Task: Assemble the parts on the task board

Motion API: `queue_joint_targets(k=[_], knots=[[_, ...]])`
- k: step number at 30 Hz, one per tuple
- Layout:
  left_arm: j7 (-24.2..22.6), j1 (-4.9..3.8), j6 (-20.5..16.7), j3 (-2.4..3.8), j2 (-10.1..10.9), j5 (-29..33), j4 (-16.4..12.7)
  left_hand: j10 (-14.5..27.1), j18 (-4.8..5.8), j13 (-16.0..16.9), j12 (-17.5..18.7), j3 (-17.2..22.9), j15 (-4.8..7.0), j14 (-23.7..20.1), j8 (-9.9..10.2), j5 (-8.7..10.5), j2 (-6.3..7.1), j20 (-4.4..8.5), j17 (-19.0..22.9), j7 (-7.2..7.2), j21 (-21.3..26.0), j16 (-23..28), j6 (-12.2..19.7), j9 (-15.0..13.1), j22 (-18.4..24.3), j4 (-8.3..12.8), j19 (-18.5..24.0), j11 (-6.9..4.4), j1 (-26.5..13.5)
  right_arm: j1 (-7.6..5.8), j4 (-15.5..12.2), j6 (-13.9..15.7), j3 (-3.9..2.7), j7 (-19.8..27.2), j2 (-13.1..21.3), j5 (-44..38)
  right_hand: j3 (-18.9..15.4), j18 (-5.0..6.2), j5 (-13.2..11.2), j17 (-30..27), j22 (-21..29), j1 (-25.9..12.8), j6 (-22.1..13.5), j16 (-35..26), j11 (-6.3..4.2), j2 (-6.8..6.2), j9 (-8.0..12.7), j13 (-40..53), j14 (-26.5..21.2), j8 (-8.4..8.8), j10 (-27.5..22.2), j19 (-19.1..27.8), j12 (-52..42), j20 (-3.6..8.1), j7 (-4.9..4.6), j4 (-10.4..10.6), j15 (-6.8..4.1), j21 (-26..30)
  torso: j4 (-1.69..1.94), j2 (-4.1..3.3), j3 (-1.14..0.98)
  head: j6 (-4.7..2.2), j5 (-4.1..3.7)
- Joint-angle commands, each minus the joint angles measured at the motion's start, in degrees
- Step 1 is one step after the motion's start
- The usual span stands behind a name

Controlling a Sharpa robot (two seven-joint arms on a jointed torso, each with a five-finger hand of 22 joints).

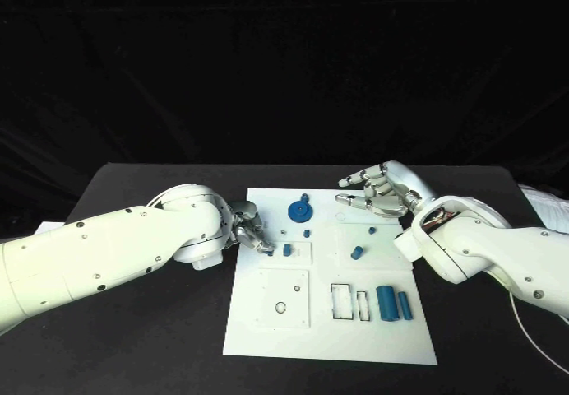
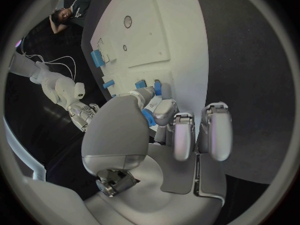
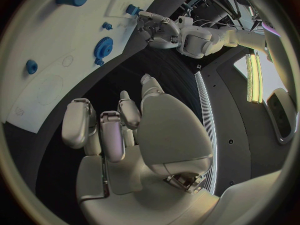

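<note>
The left hand (image 1: 252, 230) is low at the near-left edge of the task board (image 1: 297, 337). In the left wrist view its thumb and nearest fingers are closed around a small blue part (image 2: 148, 117), and the outer fingers (image 2: 215, 130) are curled back toward the palm. Two more small blue pieces (image 2: 157, 87) stand in the board just past its fingertips. Beyond them, toward the far end of the board from this hand, are two blue cylinders (image 1: 395, 303) lying side by side next to an open slot (image 1: 341, 301).

The right hand (image 1: 380, 191) hovers past the board's far-right corner above the black surface (image 1: 142, 181). Its fingers are loosely curled and apart, and it holds nothing. Ahead of its fingertips is the blue gear (image 1: 301, 211) with its small knob, and further on a short blue peg (image 1: 357, 253) stands in the board.

The main risk lies in the left pinch. The part is tiny and mostly hidden by the thumb, so I can't tell its tilt. If it goes down skewed it may jam against the recess edge or slip out and roll along the board. The curled outer fingers could also knock the pieces standing just beside them. The right hand is well apart from the parts, so it threatens little unless it sweeps in across the gear.
</note>
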State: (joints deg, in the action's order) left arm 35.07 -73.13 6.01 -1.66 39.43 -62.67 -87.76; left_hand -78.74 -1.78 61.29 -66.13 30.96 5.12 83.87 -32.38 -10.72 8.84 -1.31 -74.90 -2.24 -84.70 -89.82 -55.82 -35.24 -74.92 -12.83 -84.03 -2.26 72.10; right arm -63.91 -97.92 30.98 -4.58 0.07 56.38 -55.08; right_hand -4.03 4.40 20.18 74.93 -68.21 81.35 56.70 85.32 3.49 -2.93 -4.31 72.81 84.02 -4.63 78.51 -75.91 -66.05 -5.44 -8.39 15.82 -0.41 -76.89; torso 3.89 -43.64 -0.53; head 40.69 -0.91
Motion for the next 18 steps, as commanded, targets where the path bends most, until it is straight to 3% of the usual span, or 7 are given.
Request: queue_joint_targets(k=[1,18], knots=[[0.5,0.02,2.4,0.02,-0.2,-0.4,0.1,-0.4,0.23,0.0,-0.2,8.7,-0.08,6.1,-0.2,-0.29,0.42,0.00,-15.1,0.28,-0.4,-0.2,-0.5,0.0,-10.5,8.7,-2.9,0.09,-0.3,0.05,-0.1,-0.7,0.00,0.2,-0.1,-0.2,-0.3,0.51,0.4,6.4,0.0,-0.1,0.3,-0.1,-0.26,0.17,0.0,-0.1,4.0,-0.22,0.1,0.2,-0.2,0.01,0.17,0.0,-0.46,0.2,0.07,0.04,-0.03,0.08,0.08],[0.9,0.03,2.8,-0.02,-1.1,-1.2,0.5,-0.4,0.25,-0.1,-0.1,8.8,-0.07,6.1,-0.2,-0.32,0.47,0.00,-15.1,0.28,-0.4,-0.2,-0.5,0.1,-10.6,8.8,-2.9,0.09,-0.3,0.07,-0.1,-0.7,0.00,0.2,-0.1,-0.2,-0.3,0.51,0.4,6.4,0.0,-0.1,0.3,-0.1,-0.26,0.17,0.0,-0.1,4.0,-0.22,0.1,0.2,-0.2,0.01,0.17,0.0,-0.46,0.2,-0.01,0.01,-0.01,0.24,0.11]])
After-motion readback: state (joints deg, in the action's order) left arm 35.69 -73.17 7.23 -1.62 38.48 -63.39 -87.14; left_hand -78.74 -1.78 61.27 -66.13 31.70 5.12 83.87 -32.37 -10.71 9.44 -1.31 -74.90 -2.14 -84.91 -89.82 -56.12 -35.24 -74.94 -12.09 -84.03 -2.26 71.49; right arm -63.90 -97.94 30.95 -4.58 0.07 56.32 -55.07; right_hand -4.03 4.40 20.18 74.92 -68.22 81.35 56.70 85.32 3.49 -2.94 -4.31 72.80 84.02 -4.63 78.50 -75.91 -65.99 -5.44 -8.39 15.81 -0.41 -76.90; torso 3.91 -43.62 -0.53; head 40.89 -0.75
